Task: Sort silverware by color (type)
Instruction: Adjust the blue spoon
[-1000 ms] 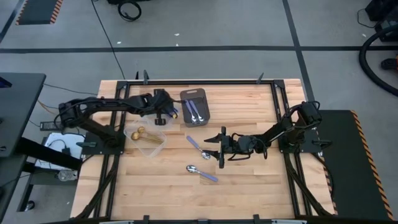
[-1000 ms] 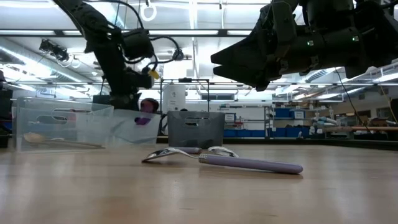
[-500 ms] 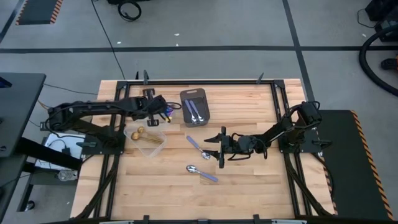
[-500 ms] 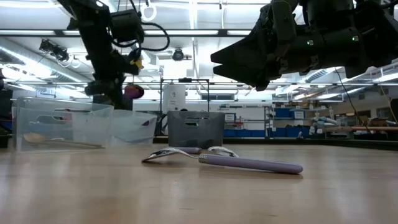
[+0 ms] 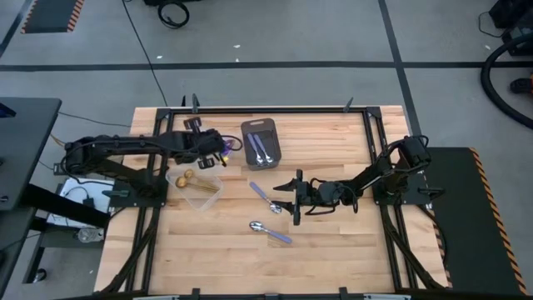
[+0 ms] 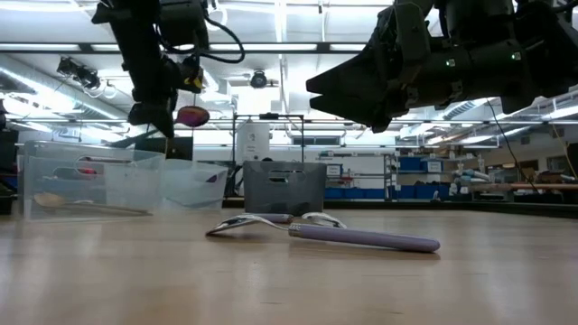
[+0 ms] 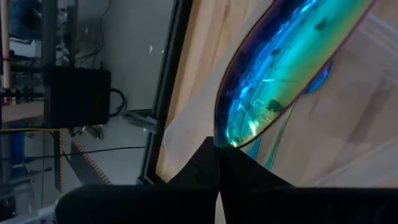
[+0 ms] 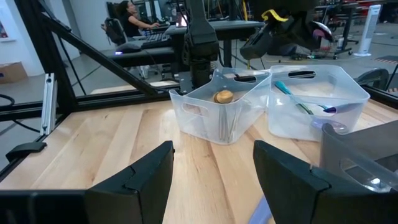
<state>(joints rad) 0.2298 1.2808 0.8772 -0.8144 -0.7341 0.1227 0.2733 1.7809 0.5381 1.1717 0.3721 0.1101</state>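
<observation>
Left gripper: our left gripper (image 5: 218, 150) sits at about ten o'clock on the table (image 5: 333, 250), fingers closed tight on an iridescent spoon (image 7: 280, 68), held above the clear tubs.
Held spoon: its purple bowl (image 6: 192, 116) hangs in the air beside the arm, over the far tub (image 8: 317, 102), which already holds a teal-handled spoon (image 8: 293, 98).
Right gripper: our right gripper (image 5: 293, 198) waits near the table's centre, fingers partly open, holding nothing.
Other silverware: two purple-handled spoons lie loose on the wood, one (image 5: 265, 195) just at nine o'clock from the right gripper, one (image 5: 271, 231) toward six o'clock; gold spoons (image 5: 198, 185) rest in the near tub (image 8: 214, 115); more spoons lie in the grey tray (image 5: 261, 142).
Risk, release: we judge that letting go off-centre could bounce the spoon off a tub rim onto the table.
Risk, wrong tub: the tubs touch side by side, so a small drift could drop it among the gold ones.
Risk, grip: we pinch only the bowl end, so the spoon could swing or slip.
</observation>
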